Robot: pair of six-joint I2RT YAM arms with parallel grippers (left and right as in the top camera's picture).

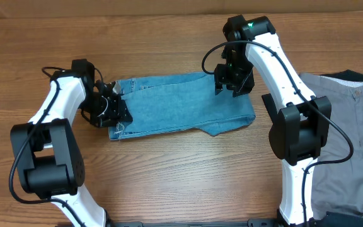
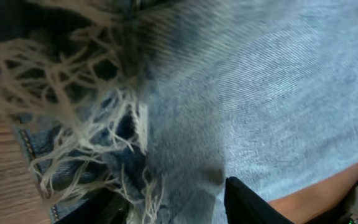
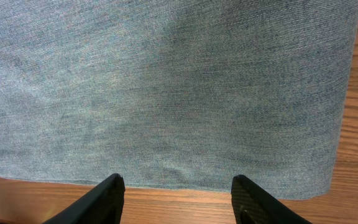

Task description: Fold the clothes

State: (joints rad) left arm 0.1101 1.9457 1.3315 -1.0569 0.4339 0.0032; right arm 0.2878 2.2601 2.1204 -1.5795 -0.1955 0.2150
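Note:
The light-blue denim jeans (image 1: 175, 104) lie folded into a long strip across the middle of the wooden table. My left gripper (image 1: 114, 104) is at their left end, over the frayed hems (image 2: 86, 134); its open fingers straddle the cloth (image 2: 176, 199), which lies between them. My right gripper (image 1: 234, 81) hovers over the jeans' far right corner, open and empty. In the right wrist view the smooth denim (image 3: 166, 93) fills the frame, and the fingertips (image 3: 178, 196) sit just over its edge and the bare wood.
A grey garment (image 1: 351, 139) with a dark one under it lies at the table's right edge, beside the right arm's base. The wooden tabletop (image 1: 181, 176) stretches in front of the jeans.

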